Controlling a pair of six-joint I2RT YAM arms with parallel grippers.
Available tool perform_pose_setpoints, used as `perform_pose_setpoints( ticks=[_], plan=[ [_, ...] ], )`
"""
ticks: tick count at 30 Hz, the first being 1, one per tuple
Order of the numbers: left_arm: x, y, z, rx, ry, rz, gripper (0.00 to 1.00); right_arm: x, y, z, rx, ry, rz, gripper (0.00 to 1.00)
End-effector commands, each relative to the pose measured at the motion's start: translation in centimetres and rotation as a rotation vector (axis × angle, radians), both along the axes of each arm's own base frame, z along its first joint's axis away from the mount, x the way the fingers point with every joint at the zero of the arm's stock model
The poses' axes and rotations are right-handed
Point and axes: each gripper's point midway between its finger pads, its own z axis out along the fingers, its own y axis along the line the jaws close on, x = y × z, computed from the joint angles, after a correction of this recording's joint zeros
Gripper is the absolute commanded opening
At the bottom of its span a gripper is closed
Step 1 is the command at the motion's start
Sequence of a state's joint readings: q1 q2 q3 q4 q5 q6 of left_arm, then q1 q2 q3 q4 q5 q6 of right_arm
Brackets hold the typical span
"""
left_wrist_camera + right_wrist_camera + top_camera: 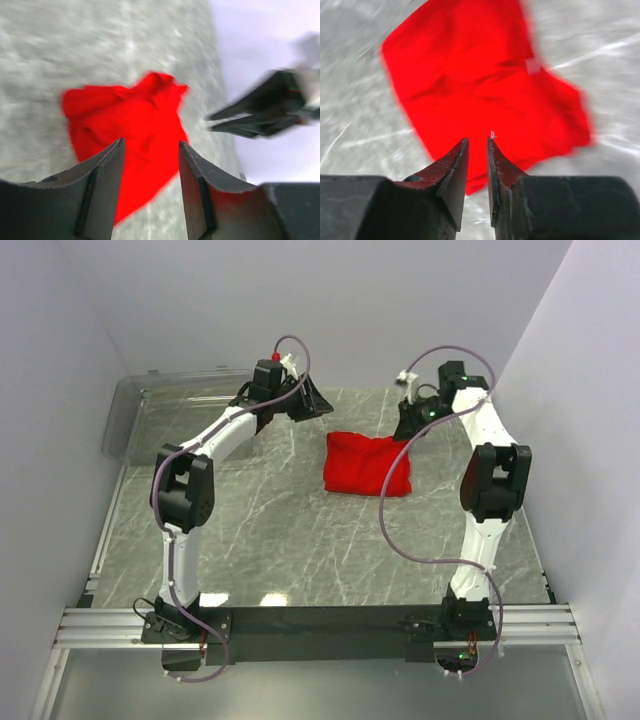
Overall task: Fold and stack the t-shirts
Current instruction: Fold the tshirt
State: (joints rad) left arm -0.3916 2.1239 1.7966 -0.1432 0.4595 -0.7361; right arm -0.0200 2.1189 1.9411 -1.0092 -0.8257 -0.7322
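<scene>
One bright red t-shirt (367,464) lies as a folded bundle on the grey marbled table (290,540), at the back and right of centre. My left gripper (312,403) hovers to the shirt's left and slightly behind it. It is open and nothing is between its fingers. In the left wrist view the t-shirt (130,125) lies on the table beyond the left gripper (150,142). My right gripper (408,428) hangs just off the shirt's back right corner. In the right wrist view the right gripper (477,140) keeps a narrow gap, empty, with the t-shirt (480,85) beyond it.
A clear plastic bin (125,420) stands at the table's back left corner. White walls close in on the left, back and right. The right arm's cable (385,510) loops across the shirt's right edge. The right gripper (260,115) shows blurred in the left wrist view.
</scene>
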Motion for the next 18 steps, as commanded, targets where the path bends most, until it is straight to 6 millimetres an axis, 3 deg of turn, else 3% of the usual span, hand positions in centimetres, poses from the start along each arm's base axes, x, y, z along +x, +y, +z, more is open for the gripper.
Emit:
perform_pose_setpoints(
  ticks=[1,6,9,13,18],
  plan=[
    [-4.3,-3.0,2.5,-0.101,-0.047,-0.226,0.52,-5.1,2.9,-1.6,-0.001,0.129,0.164,0.28],
    [-8.4,-5.2,-1.1,-0.078,0.039,-0.347,0.53,-5.0,3.6,-3.9,-0.014,0.202,0.118,0.27],
    [-9.6,-5.8,-2.5,-0.075,0.063,-0.365,0.54,-4.1,4.4,-5.0,-0.042,0.231,0.092,0.27],
    [-10.3,-6.2,-3.3,-0.072,0.072,-0.374,0.56,-1.2,5.0,-7.2,-0.057,0.264,-0.004,0.28],
    [-10.5,-5.9,-4.2,-0.048,0.078,-0.372,0.57,3.2,2.8,-8.0,-0.127,0.208,-0.255,0.23]
  ],
)
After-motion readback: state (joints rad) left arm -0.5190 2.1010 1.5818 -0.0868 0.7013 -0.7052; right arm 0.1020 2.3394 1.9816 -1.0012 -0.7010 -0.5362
